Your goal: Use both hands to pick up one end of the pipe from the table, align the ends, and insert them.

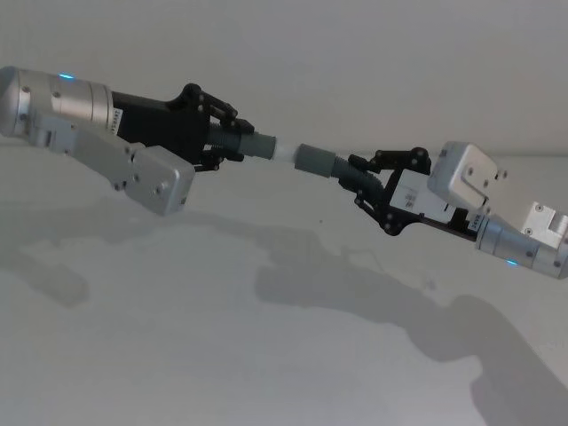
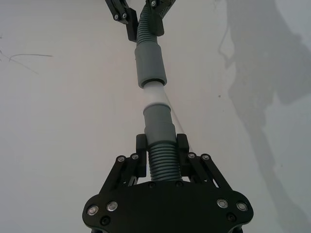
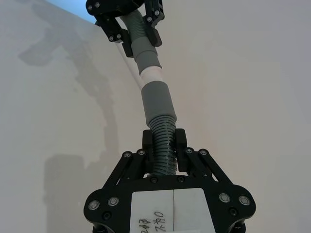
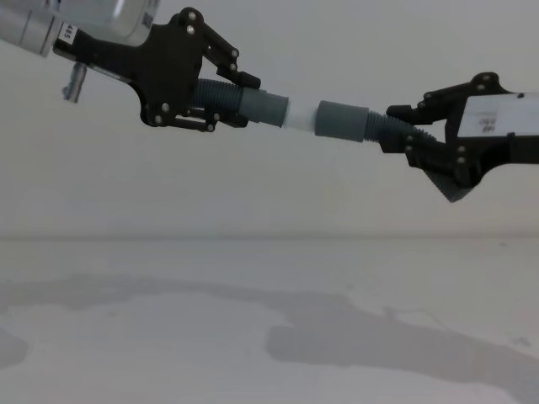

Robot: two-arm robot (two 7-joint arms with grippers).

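White label (image 3: 173,209) on the right gripper (image 3: 164,145), handwritten marks, unreadable; small sticker (image 4: 66,34) on left arm, digits unclear.

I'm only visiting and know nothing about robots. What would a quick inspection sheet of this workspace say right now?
Surface: the table is plain white-grey, with only shadows on it.
Job's things: two corrugated pipe pieces held in the air, end to end. The white tip of the left piece meets the socket cuff of the right piece; part of the tip is still showing.
Clutter: nothing seen.
Grippers: left gripper has its jaws shut on the left piece; right gripper has its jaws shut on the right piece.
Cables: nothing seen.
Surroundings: a plain pale wall behind.
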